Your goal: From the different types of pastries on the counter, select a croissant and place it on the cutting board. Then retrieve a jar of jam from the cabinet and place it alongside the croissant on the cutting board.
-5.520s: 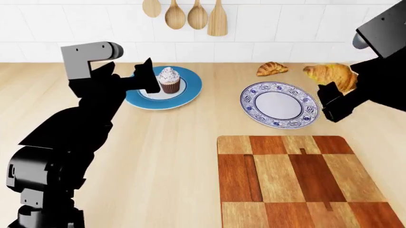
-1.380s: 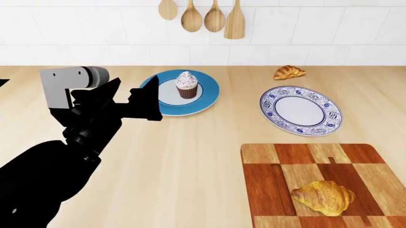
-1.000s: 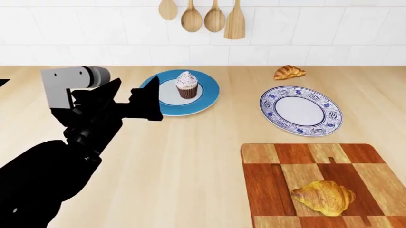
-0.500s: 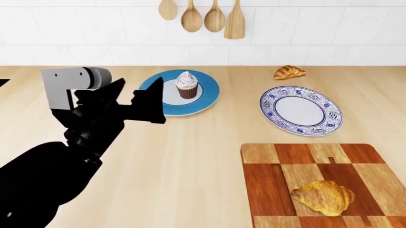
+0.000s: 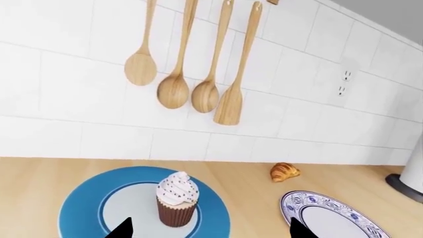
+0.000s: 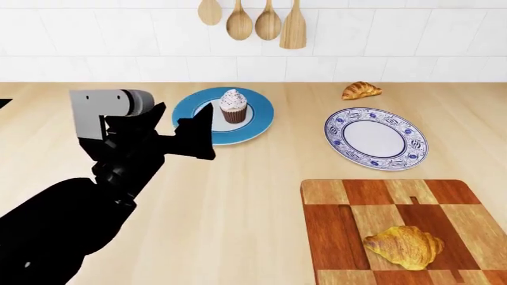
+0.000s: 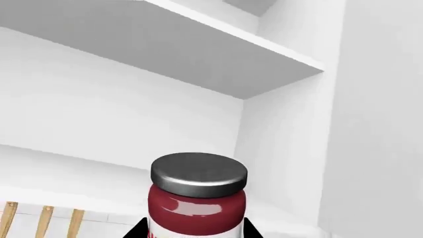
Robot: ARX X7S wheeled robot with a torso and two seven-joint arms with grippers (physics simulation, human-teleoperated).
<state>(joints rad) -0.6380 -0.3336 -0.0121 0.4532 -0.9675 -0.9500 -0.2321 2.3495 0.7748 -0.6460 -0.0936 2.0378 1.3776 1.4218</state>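
Since earlier, left tool (image 6: 180, 132), spread, edged toward the cupcake (image 6: 233, 105). Croissant (image 6: 405, 247) lies on cutting board (image 6: 357, 202); right tool (image 7: 195, 229) straddles jam jar (image 7: 197, 196), grip unclear.

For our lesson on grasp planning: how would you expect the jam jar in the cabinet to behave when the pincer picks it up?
The jar has glossy glass sides, so it is probably rigid but slippery and breakable. It looks full of dark jam, so likely heavy for its size. Being round, it would probably roll if tipped over.
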